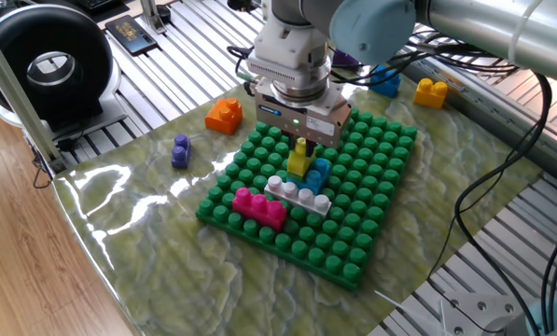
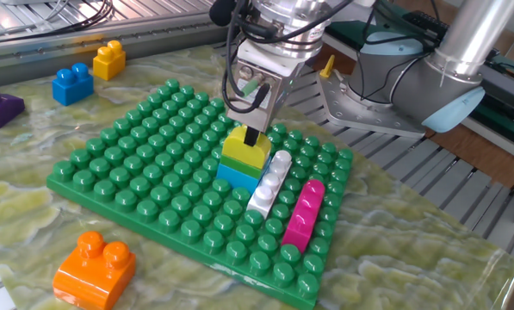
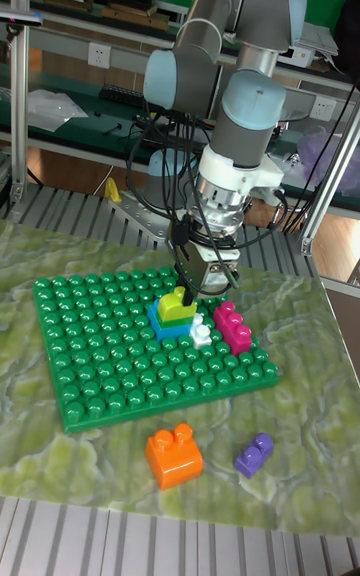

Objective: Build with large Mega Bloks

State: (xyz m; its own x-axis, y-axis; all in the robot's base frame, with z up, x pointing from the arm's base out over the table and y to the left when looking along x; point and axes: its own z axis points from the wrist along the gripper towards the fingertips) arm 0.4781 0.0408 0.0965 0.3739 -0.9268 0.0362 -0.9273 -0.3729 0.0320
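Standing directly over the middle of the board, the two-finger gripper is seen with its dark fingertips at the stud of the small yellow plastic brick; the fingers appear clamped on that stud, though the contact itself is too small to be made out with certainty. The yellow brick is stacked on a light blue plastic brick, which is seated on the big square green studded baseplate. Just beside this stack, a long white-grey brick is pressed onto the baseplate, and next to that a long magenta brick is laid parallel to it.

Off the baseplate, on the green-and-cream marbled mat, a chunky orange two-stud brick is placed near the front corner of the board. In the other fixed view, a dark purple brick, a blue brick and a second small yellow two-stud brick are found well apart from the board, along the far edge of the mat. A smaller purple brick is seen near the orange one in the tall fixed view.

No brand, label or legible writing can be read on any brick or on the gripper housing.
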